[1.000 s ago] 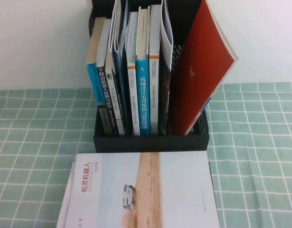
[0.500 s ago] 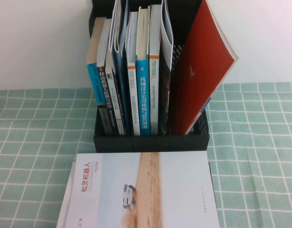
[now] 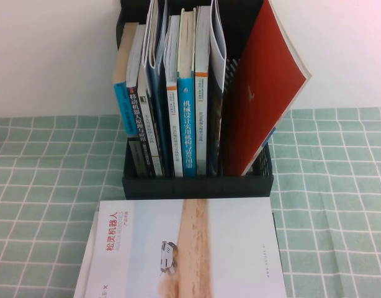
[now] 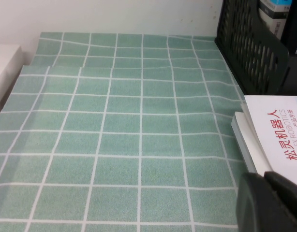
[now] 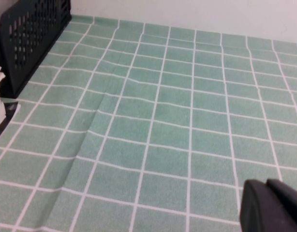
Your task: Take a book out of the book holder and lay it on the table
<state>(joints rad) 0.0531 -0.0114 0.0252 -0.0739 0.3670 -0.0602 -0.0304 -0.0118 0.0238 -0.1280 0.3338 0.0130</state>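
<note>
The book [image 3: 190,248], white with a tan band, a small robot picture and a red title, lies flat on the table [image 3: 48,186] just in front of the book holder [image 3: 197,185]. In the left wrist view its corner [image 4: 279,130] lies beside my left gripper [image 4: 270,203], which is shut on nothing and hovers low over the cloth next to the book's edge. My right gripper [image 5: 273,209] is shut and empty over bare cloth on the other side, well away from the holder [image 5: 35,34]. Neither gripper shows in the high view.
The holder keeps several upright books [image 3: 178,93] and a leaning red-covered book [image 3: 265,93]. The edge of another white book [image 4: 245,140] sticks out under the lying one. A white wall rises behind the table. The cloth [image 5: 90,125] is wrinkled right of the holder.
</note>
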